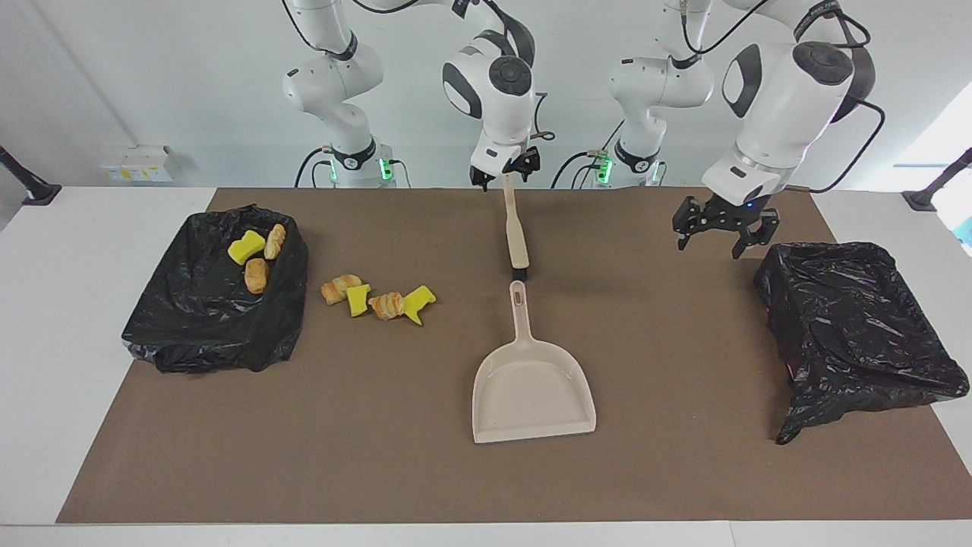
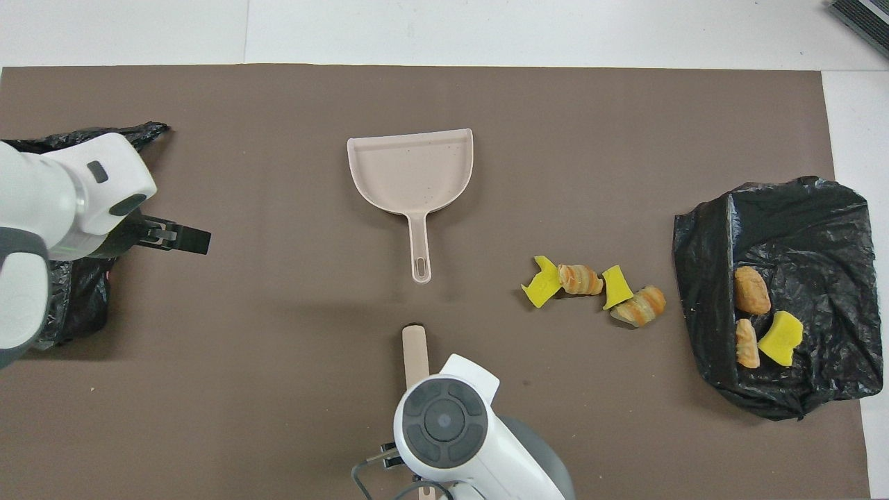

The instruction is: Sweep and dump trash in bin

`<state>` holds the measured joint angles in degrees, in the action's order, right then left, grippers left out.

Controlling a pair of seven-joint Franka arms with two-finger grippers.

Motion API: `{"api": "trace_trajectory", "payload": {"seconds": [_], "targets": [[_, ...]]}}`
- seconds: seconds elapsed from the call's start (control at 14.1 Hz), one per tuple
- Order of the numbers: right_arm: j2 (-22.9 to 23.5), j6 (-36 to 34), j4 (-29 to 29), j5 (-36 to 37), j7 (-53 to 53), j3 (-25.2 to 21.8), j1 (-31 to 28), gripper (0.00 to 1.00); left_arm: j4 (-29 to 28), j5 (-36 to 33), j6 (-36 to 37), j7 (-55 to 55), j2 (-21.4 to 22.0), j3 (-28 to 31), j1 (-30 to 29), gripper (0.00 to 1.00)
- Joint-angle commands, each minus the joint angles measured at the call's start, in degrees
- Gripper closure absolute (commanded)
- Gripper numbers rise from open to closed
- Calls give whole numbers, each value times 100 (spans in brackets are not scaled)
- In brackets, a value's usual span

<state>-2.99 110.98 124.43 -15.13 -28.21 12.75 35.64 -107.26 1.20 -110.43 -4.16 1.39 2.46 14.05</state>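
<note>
trash (image 1: pixel 378 299): four light, soft scraps lie beside black bin (image 1: pixel 216 292) | beige brush (image 1: pixel 516 232) best taken by handle | right gripper (image 1: pixel 504 169) open above it | left gripper (image 1: pixel 717 232) open, moving toward dustpan

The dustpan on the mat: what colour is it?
The dustpan is plain pale beige, the handle too. The overhead view shows it best.
</note>
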Motion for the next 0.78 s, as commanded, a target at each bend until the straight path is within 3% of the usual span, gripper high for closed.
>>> {"api": "trace_trajectory", "payload": {"seconds": [0.0,0.21,0.43,0.71], "targets": [[-439,257,608,-359,334,-27,-66,0,12,-33,-521,581,-314,71,370,0],[-500,600,959,-368,307,-27,109,0,99,-32,-673,679,-437,71,634,0],[-413,941,986,-377,264,-27,127,0,1036,-32,-620,1520,-1559,71,1213,0],[-70,1444,995,-535,185,-27,267,0,1470,-15,-646,2365,-2221,71,1811,0]]}}
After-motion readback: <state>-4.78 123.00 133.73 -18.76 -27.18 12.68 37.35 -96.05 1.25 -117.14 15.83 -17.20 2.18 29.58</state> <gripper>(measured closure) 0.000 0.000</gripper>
